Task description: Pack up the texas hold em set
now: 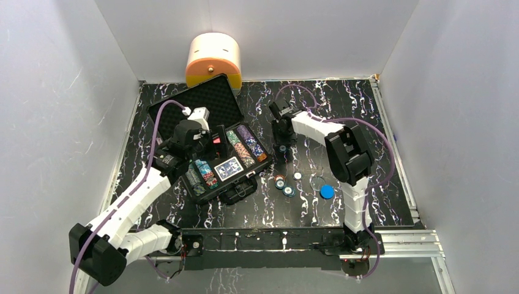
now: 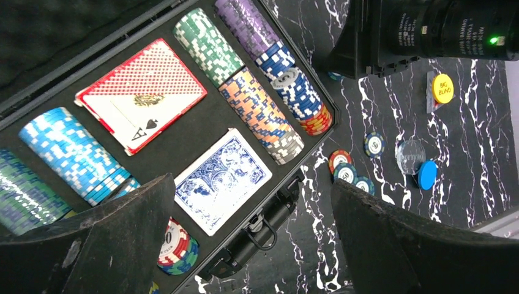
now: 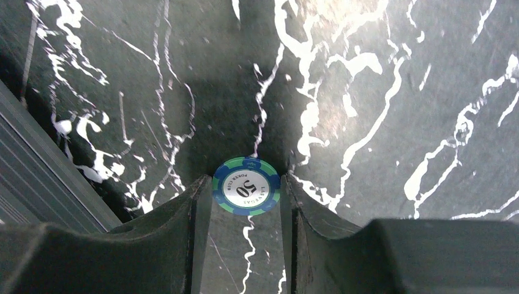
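One blue-green chip (image 3: pixel 246 186) lies flat, pinched between the right jaws.

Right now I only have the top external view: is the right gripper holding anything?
Observer: Yes, the right gripper pinches a blue-green 50 chip by its rim, down at the table.
Operator: Any loose piece I'm missing?
Observer: A yellow Big Blind disc lies on the table, outside the case.
Operator: And the left one?
Observer: The left gripper is wide open, empty, above the case's blue deck.
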You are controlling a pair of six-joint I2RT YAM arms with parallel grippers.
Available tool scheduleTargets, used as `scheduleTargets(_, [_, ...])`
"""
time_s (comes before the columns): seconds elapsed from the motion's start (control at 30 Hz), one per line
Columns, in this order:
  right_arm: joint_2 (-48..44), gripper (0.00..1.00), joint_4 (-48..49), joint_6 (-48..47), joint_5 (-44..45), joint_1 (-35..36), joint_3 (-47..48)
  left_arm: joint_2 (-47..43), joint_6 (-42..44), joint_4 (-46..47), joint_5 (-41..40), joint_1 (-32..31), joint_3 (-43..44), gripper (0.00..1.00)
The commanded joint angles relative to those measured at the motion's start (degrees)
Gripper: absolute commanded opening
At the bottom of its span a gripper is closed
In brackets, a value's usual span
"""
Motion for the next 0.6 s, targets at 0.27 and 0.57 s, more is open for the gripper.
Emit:
scheduleTargets(0.27, [-17.72,0.45,0.53,8.59,-0.2,-0.33,-11.2,3.65,-1.4,13.91,19.63,-0.06,-6.84,0.92])
scheduleTargets(0.57, [-33.74,0.46,7.9,20.73,-9.93,-0.36,-24.2,9.94,-6.48,22.47,22.53,-5.9,-6.96,0.84])
